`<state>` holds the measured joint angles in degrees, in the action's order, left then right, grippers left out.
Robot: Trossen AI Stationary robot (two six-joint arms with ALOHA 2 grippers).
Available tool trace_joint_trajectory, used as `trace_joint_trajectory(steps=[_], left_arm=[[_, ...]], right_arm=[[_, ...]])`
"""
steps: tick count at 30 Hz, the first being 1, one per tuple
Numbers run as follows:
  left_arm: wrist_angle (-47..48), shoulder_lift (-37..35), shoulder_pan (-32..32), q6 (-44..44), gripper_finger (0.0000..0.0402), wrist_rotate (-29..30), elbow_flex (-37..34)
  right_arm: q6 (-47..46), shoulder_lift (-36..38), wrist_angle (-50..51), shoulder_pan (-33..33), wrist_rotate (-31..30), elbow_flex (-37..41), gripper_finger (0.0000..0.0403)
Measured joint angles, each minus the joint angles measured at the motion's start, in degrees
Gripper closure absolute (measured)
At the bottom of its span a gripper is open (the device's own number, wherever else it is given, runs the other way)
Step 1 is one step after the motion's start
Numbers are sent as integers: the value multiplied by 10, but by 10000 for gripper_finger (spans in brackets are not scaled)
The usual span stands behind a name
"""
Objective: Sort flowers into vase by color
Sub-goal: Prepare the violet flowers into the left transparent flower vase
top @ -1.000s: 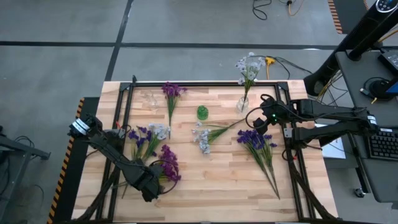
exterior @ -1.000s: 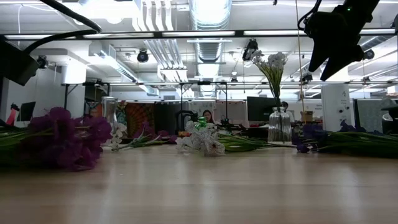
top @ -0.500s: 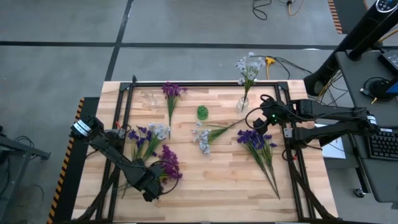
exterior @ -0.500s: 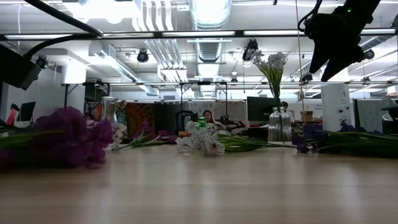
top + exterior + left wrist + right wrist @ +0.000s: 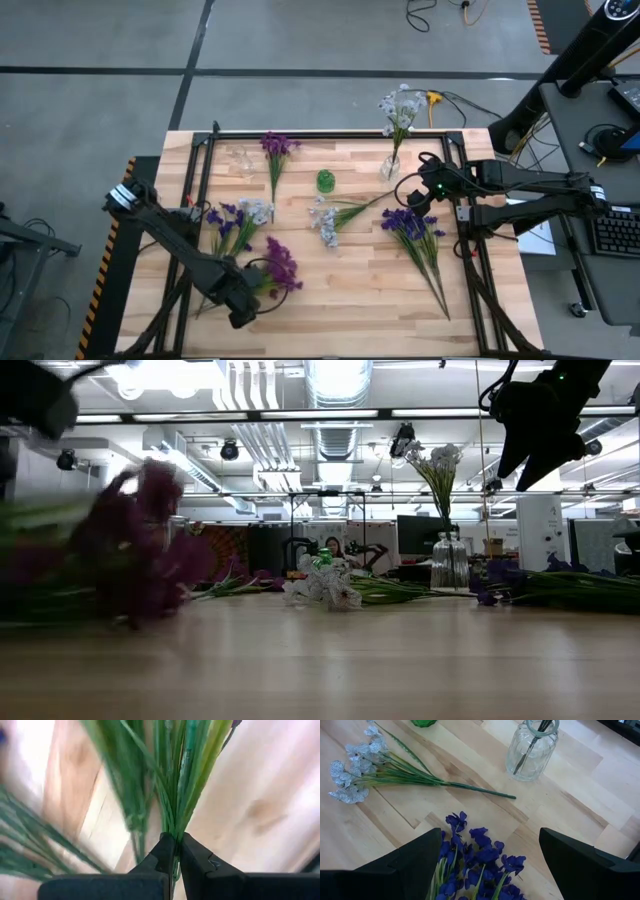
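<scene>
A magenta flower sprig (image 5: 280, 266) lies at the near left, and my left gripper (image 5: 240, 302) is shut on its green stems. Its blossoms (image 5: 140, 540) show raised and blurred in the low view. My right gripper (image 5: 425, 190) hangs open over the dark blue-violet flowers (image 5: 480, 851), touching nothing. A clear vase (image 5: 390, 166) at the far right holds pale flowers (image 5: 400, 105) by their stems. A pale sprig (image 5: 326, 220) lies flat mid-table. Another magenta sprig (image 5: 275, 150) lies at the far left, near a small clear vase (image 5: 240, 160) and a green vase (image 5: 325, 181). My left gripper pinches a bunch of the magenta sprig's green stems (image 5: 176, 827) between its two fingers (image 5: 162, 851). The stems run on ahead of the fingertips and fan out. The blossom end is raised off the table; whether the whole sprig is clear I cannot tell.
A mixed heap of blue-violet and pale sprigs (image 5: 235, 220) lies just beyond the left gripper. Black frame rails (image 5: 200, 180) run along the table's left, right and far sides. Bare wood (image 5: 350, 290) lies at the near middle.
My left gripper has shut on the magenta sprig's stems and gone up. The sprig's blossom end has lifted off the table and shifted a little toward the table's right. The right arm has kept still.
</scene>
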<state>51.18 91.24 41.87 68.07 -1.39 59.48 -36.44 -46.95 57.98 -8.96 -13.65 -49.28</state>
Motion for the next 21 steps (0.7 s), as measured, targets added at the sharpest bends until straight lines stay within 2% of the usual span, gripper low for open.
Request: trace_joint_trajectory(steps=[6, 17, 21], left_arm=[[4, -55, 0, -44, 401, 105, 46], [8, -144, 2, -130, 401, 333, 95], [9, -166, 2, -147, 401, 370, 111]], right_arm=[[5, 0, 0, 0, -9, 0, 76], [15, 0, 0, 1, -14, 0, 76], [15, 0, 0, 1, -14, 0, 76]])
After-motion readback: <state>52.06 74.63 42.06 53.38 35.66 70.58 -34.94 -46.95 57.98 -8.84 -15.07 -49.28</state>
